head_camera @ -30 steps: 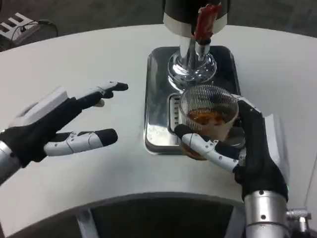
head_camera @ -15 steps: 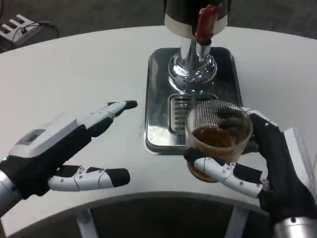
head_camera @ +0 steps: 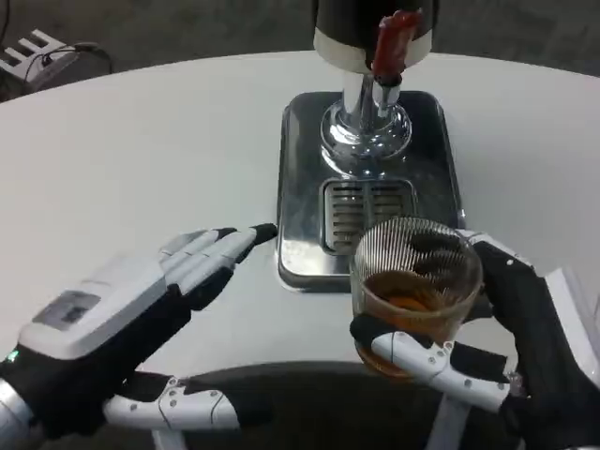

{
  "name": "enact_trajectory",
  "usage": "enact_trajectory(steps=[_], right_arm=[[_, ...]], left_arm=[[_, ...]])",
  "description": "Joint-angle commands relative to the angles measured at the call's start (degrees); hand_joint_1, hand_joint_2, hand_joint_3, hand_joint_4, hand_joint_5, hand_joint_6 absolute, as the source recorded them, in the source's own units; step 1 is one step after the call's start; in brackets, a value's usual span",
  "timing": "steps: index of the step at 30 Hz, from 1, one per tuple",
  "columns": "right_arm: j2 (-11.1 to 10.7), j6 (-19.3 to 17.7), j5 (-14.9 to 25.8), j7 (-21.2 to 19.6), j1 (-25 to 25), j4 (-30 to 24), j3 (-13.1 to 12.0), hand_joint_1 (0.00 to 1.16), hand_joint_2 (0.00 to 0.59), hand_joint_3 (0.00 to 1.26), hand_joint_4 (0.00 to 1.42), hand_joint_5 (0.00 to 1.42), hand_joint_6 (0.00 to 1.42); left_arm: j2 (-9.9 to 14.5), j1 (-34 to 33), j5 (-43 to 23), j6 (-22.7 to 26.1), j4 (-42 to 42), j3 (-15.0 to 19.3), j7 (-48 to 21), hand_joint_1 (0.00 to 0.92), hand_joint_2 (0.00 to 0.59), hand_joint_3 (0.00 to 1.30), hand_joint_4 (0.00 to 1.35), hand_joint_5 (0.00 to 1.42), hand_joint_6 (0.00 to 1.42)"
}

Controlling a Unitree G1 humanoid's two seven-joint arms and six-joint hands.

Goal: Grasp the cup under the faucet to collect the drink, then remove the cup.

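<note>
A clear ribbed cup point(head_camera: 415, 291) holding brown drink is gripped by my right hand point(head_camera: 511, 337) near the table's front edge, in front of the silver drip tray point(head_camera: 305, 206). The cup is clear of the tray's grate point(head_camera: 366, 208) and well away from the faucet with its red tap handle point(head_camera: 392, 47). My left hand point(head_camera: 131, 328) hovers open over the front left of the table, palm down, with its fingertips point(head_camera: 253, 234) close to the tray's left front corner and nothing in it.
The dispenser's chrome base point(head_camera: 366, 131) stands at the back of the tray. A white power strip point(head_camera: 33, 52) lies off the table at the far left. The white table point(head_camera: 141, 150) spreads out to the left.
My right hand has drawn the cup off the grate and toward the table's front edge. My left hand has shifted right and nearer the front, fingers now wider open near the tray corner.
</note>
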Motion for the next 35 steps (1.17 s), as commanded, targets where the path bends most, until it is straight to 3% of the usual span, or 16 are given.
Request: enact_trajectory(steps=[1,10,12,35], right_arm=[[0.6,-1.8,-1.2,0.0,1.2,-3.2,0.8,0.88,0.163,0.93,1.05,1.09,0.59],[0.5,-2.2,-2.1,0.9,2.3,-4.1,0.6,0.88,0.163,0.93,1.06,1.09,0.59],[1.4,-1.6,-1.0,0.9,2.7,-4.2,0.3,0.88,0.163,0.93,1.06,1.09,0.59],[0.5,-2.3,-1.8,1.7,4.1,-5.9,0.2,0.88,0.162,0.93,1.06,1.09,0.59]], left_arm=[[-0.1,1.9,1.9,1.6,-2.0,0.1,0.4,0.000,0.072,0.00,0.00,0.00,0.00],[-0.2,3.1,2.9,3.4,-3.6,-0.3,0.3,0.000,0.072,0.00,0.00,0.00,0.00],[-0.1,2.9,3.0,3.9,-3.5,-0.3,0.3,0.000,0.072,0.00,0.00,0.00,0.00],[0.6,2.0,2.0,5.5,-3.5,-0.8,-0.8,0.000,0.072,0.00,0.00,0.00,0.00]])
